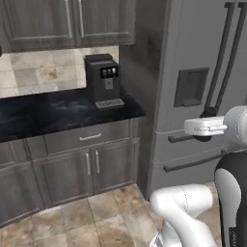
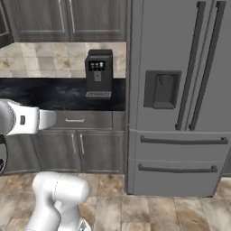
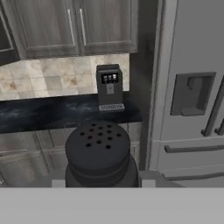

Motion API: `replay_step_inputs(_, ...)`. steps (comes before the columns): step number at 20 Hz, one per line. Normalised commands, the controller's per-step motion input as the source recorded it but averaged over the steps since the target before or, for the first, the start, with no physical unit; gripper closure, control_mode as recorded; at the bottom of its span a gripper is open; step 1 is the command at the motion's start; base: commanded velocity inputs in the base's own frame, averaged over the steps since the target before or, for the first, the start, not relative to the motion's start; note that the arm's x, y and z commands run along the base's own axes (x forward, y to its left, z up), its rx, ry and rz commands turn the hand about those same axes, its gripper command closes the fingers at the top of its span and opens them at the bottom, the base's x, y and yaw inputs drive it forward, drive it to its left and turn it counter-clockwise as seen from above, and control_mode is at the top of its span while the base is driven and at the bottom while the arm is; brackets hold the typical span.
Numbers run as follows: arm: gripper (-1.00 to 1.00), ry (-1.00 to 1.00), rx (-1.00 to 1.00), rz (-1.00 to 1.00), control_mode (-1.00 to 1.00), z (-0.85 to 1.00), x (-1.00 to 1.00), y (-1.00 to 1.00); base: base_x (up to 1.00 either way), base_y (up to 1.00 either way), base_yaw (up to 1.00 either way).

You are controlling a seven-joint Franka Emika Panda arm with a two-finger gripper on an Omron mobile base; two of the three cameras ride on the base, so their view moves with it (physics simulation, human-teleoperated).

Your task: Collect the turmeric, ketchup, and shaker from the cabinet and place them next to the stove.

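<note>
The shaker [image 3: 98, 151], dark grey-black with a rounded top pierced by small holes, sits close under the hand camera. My gripper [image 3: 103, 183] is shut on it, one fingertip at each side of its body. The shaker's lower part is hidden. My white forearm [image 1: 207, 126] reaches across in front of the fridge, and in the right base view the forearm [image 2: 22, 118] sits at the left edge. The turmeric, the ketchup and the stove are out of view. Grey wall cabinets [image 1: 67, 21] hang above the counter with doors shut; I cannot tell whether one of them is the task's cabinet.
A black coffee machine [image 1: 103, 79] stands on the dark counter [image 1: 48, 113] beside a tall steel fridge [image 2: 180, 99] on the right. Grey base cabinets [image 1: 87, 166] with drawers sit under the counter. Tiled floor [image 1: 96, 217] lies ahead of the base.
</note>
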Motion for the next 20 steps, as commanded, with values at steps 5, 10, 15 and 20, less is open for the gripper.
replay_step_inputs(5,1.00,0.00,0.00,0.00,1.00,0.00,0.00,0.00,0.00,-1.00,0.00)
replay_step_inputs(10,1.00,0.00,0.00,0.00,1.00,0.00,0.00,0.00,0.00,-1.00,0.00)
replay_step_inputs(15,1.00,0.00,0.00,0.00,1.00,0.00,0.00,0.00,0.00,-1.00,0.00)
replay_step_inputs(20,1.00,0.00,0.00,0.00,1.00,0.00,0.00,0.00,0.00,-1.00,0.00)
